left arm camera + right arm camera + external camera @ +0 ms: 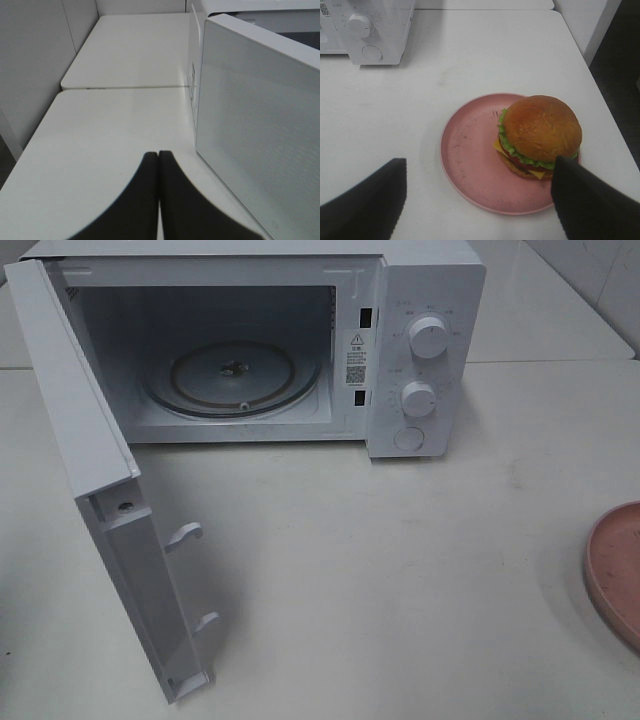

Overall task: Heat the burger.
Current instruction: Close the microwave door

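I see the left gripper [159, 165] with jaws pressed together on nothing, hanging just beside the outer face of the open microwave door [90, 490], which stands at about 9 o'clock in the high view. The microwave [420, 300] cavity is open, glass turntable [235, 375] bare. A warning-triangle sticker with a QR code [356, 360] sits on the frame, text too small for me to read; dial markings unreadable too, no brand I can make out. The right gripper [477, 195] hovers jaws wide apart over the pink plate [470, 165], at 3 o'clock of the high view. The burger [540, 135] sits off-centre on the plate, untouched. I judge it light, soft, stacked layers likely to slide; safer to grab the stiff plate rim, or squeeze gently low around the bun
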{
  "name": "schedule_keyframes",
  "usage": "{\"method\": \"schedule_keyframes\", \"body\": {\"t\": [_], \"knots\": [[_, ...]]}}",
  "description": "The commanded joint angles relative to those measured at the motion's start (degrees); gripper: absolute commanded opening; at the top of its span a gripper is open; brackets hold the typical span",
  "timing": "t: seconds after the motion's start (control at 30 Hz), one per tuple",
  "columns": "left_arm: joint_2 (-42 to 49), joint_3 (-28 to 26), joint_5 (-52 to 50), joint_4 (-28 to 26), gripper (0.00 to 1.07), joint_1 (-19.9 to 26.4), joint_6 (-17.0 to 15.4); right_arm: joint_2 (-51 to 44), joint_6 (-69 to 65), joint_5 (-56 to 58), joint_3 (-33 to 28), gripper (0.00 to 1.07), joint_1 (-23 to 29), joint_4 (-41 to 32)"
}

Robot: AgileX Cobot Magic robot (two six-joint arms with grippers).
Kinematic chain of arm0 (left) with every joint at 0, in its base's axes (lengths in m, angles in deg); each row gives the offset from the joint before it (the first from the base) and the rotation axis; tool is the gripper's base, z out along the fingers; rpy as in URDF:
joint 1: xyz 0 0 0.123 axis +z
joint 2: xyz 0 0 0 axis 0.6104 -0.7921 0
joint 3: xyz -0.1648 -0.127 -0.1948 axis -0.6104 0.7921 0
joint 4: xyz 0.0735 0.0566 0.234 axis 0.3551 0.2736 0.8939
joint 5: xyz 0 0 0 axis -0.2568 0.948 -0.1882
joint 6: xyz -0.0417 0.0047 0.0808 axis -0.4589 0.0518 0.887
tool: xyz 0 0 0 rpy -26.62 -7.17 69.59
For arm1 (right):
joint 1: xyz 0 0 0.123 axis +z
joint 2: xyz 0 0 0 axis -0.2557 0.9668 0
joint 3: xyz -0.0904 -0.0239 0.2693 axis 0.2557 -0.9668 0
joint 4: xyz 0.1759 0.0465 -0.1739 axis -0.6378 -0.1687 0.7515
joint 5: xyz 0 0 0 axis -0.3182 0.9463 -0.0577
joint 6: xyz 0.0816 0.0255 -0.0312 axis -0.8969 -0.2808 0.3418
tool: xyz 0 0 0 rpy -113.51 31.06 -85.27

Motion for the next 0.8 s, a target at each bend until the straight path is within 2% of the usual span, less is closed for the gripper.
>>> {"method": "schedule_keyframes", "body": {"t": [0.03, 0.17, 0.27, 0.33, 0.47, 0.8], "knots": [[-3.2, 4.6, -15.5, 0.1, 0.00, 0.2, 0.7, -1.5, 0.3, -0.4, 0.1, 0.76, -0.5, 0.2], [-8.5, 7.8, -26.1, 0.1, 0.00, 0.2, 0.7, -1.5, 0.3, -0.4, 0.1, 0.76, -0.5, 0.2], [-9.9, 7.9, -27.4, 0.1, 0.00, 0.2, 0.7, -1.5, 0.3, -0.4, 0.1, 0.76, -0.5, 0.2], [-15.4, 7.9, -32.9, 0.1, 0.00, 0.2, 0.7, -1.5, 0.3, -0.4, 0.1, 0.76, -0.5, 0.2], [-19.7, 7.9, -36.6, 0.1, 0.00, -0.3, 0.2, -1.5, 0.3, -0.4, 0.1, 0.76, -0.5, 0.2], [-31.5, 7.0, -43.2, 0.5, 0.00, -9.2, -0.5, -1.5, 0.3, -0.4, 0.1, 0.76, -0.5, 0.2]]}}
